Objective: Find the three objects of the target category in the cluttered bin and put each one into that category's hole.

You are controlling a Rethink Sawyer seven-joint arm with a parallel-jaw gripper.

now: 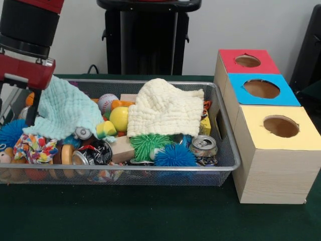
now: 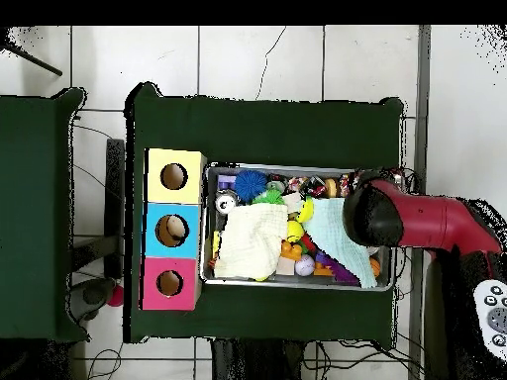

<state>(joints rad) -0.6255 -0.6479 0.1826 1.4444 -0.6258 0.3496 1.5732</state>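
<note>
The silver wire mesh bin is full of mixed clutter. My gripper is low over the bin's left end in the front view, mostly hidden behind the red and black arm. A mint green cloth hangs right beside it; I cannot tell if it is held. A cream cloth covers the right part. An orange and black bit peeks out at its right edge. No duck shows. The red-topped box's hole is empty.
The blue-topped box and the yellow-topped box stand in a row with the red one beside the bin. A yellow ball, green and blue spiky balls and a can lie in the bin.
</note>
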